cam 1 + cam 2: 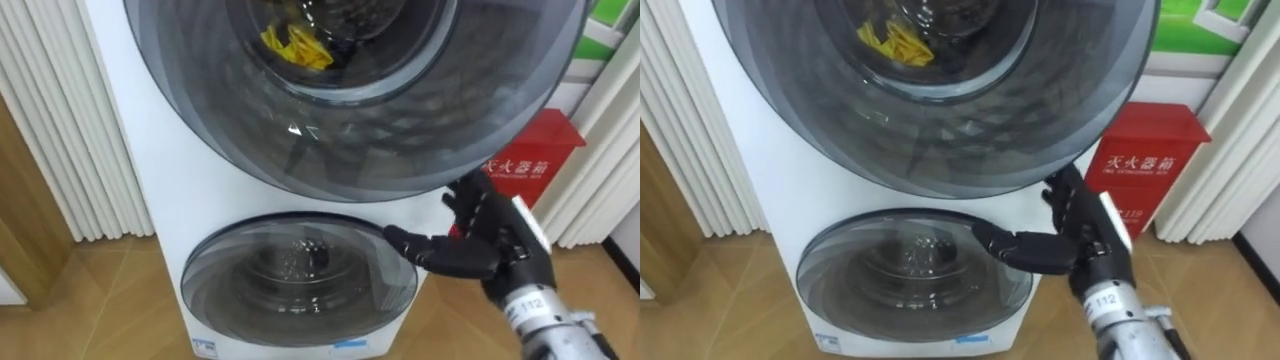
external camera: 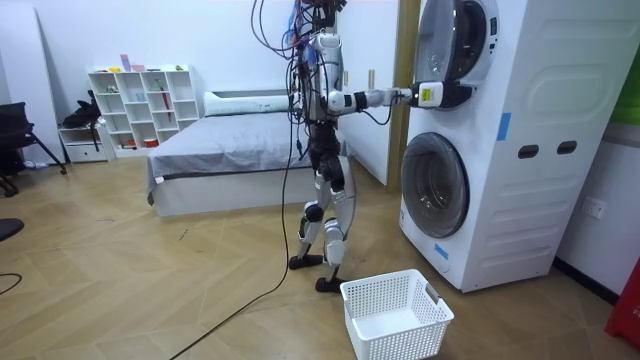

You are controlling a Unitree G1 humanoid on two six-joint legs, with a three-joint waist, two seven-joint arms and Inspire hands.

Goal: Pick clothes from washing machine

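Two round doors are stacked on the washing machine [image 2: 520, 150]. The yellow cloth [image 1: 295, 45] sits inside, behind the upper door [image 1: 350, 130], which looks partly open, tho hard to be sure at this angle. Right hand [image 1: 480, 240] is by that door's lower right rim, fingers loose and spread, thumb out, holding nothing. Step now, imo: open the door wider. Hook fingertips behind the rim, pull out w/ a steady arc, and don't slip onto the lower door [image 1: 300, 270]. White basket [image 2: 395, 315] stands on the floor nearby.
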